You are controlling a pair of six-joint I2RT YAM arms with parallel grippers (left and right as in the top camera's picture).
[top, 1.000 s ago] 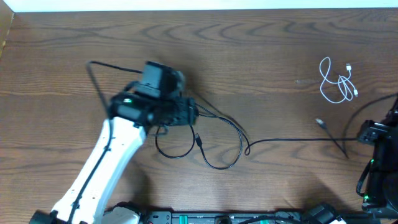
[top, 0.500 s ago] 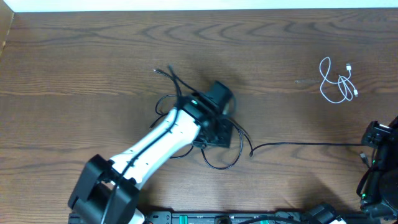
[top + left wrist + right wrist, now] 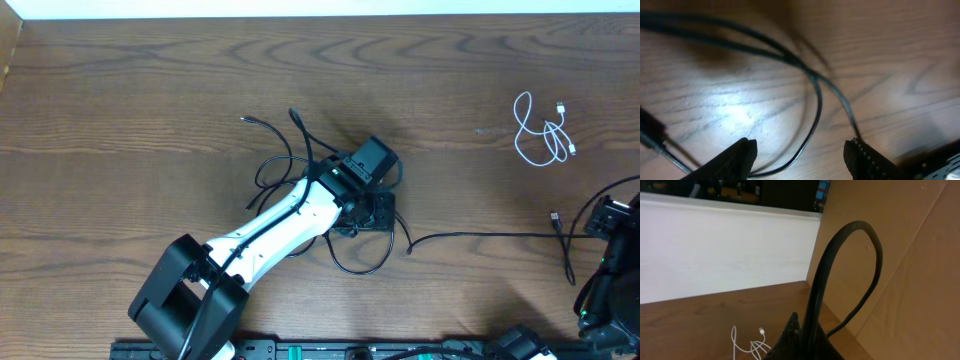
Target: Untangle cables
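Observation:
A tangle of black cables lies mid-table, its loops running under my left arm. My left gripper hangs low over it, open. In the left wrist view a black cable loop lies on the wood between the open fingers, untouched. One long black cable runs right from the tangle toward my right gripper. In the right wrist view that gripper is shut on a black cable that arcs up from it. The white cable lies coiled at the far right; it also shows in the right wrist view.
The brown wooden table reaches a white wall strip along the back edge. A tan board stands beyond the table's right side. My left arm crosses the front middle of the table.
My left arm has swung from the left side to the middle and come down over the tangle. The black cables have shifted right. The long cable's plug has moved nearer the right gripper.

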